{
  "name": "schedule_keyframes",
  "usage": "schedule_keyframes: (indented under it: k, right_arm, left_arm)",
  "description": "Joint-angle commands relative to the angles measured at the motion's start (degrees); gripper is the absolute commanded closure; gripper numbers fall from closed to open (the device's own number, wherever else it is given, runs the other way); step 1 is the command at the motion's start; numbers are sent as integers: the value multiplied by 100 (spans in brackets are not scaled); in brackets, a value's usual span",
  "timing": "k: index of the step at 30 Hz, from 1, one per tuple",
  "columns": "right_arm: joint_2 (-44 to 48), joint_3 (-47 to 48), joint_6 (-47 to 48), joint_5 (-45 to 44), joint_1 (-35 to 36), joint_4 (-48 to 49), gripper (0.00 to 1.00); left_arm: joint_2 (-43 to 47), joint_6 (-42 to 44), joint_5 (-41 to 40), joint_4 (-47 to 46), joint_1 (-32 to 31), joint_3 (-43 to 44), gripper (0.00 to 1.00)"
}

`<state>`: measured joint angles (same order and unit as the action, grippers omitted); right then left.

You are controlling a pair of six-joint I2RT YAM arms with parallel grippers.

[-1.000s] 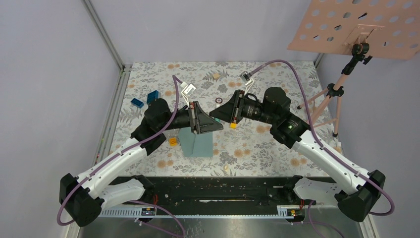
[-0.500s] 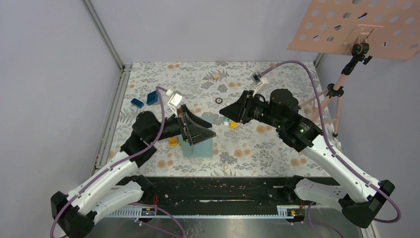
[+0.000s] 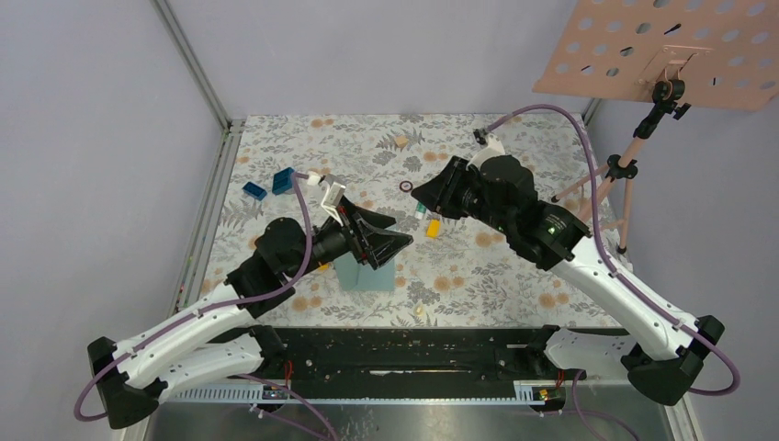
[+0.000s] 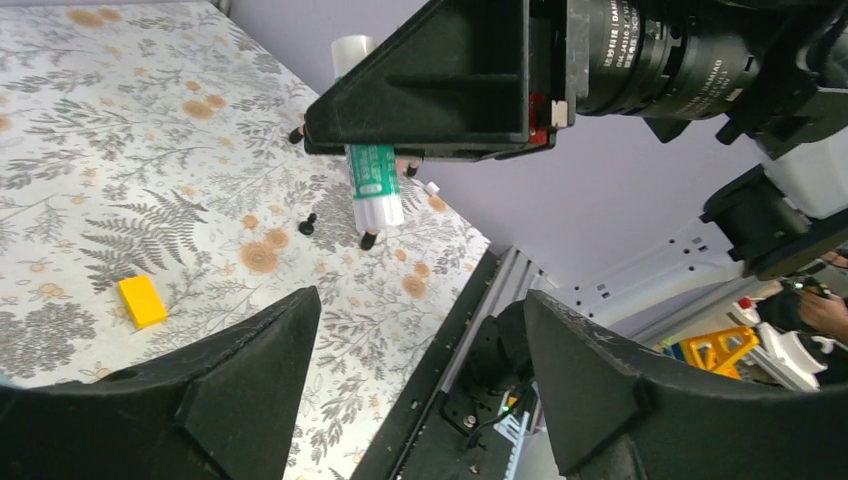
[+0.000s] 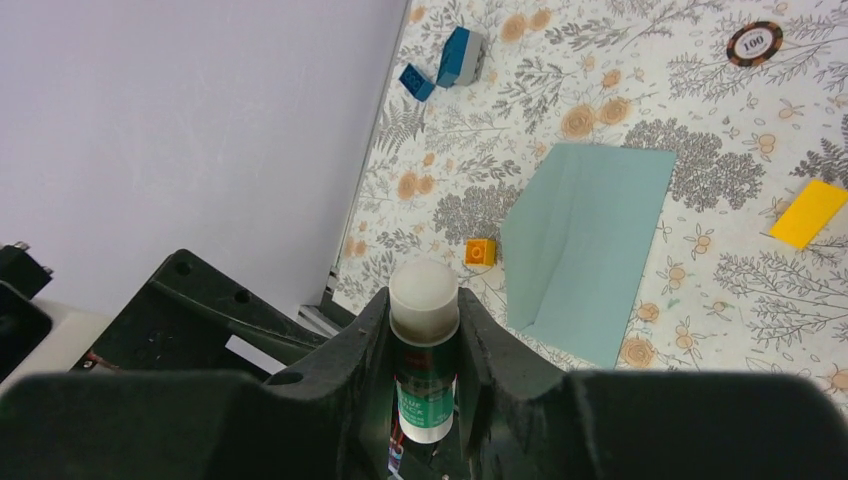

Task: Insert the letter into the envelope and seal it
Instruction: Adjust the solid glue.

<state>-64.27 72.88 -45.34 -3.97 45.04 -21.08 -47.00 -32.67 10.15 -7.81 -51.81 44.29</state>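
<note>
A: Top view?
B: Left claw (image 3: 390,239) hangs over the envelope (image 3: 375,274) and hides its far end. Right claw (image 3: 430,195) is apart from it, to the right; can't tell its grip here.
A: Left wrist?
B: Fingers (image 4: 230,400) wide apart, empty. Ahead, the right claw carries a glue stick (image 4: 375,185).
A: Right wrist?
B: Clamped on that stick. The whole envelope shows beyond its fingertips, lying flat.

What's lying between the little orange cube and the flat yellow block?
The teal envelope, lying flat: the orange cube by one edge, the yellow block farther off the other. The right wrist view shows it.
</note>
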Motion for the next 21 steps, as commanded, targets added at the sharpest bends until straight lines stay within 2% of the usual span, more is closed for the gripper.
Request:
schedule_keyframes:
  k: [1,9,12,14,17,21]
  right_arm:
    - [-72,242,-151,-306,161,165,100]
    - [-52,171,-201,-127,177,293,100]
    - [-7,124,-146,113,181,452,100]
    - [16,105,-72,331,180,534,100]
    - [149,10,64,607,170,708,100]
    - [381,-287,297,1493,-7,1269,100]
  left_arm:
    - [-51,245,-660,-200,-177,343,27]
    - [-332,329,-559,-66,-310,525,31]
    - [-286,-20,-423,-82,-139,504,33]
    - [-282,-562,453,-395,372,417,32]
    - [-380,-1667,2057,-1379,1181,150,27]
    - [-613,-2548,3720,-2283,1649,68,22]
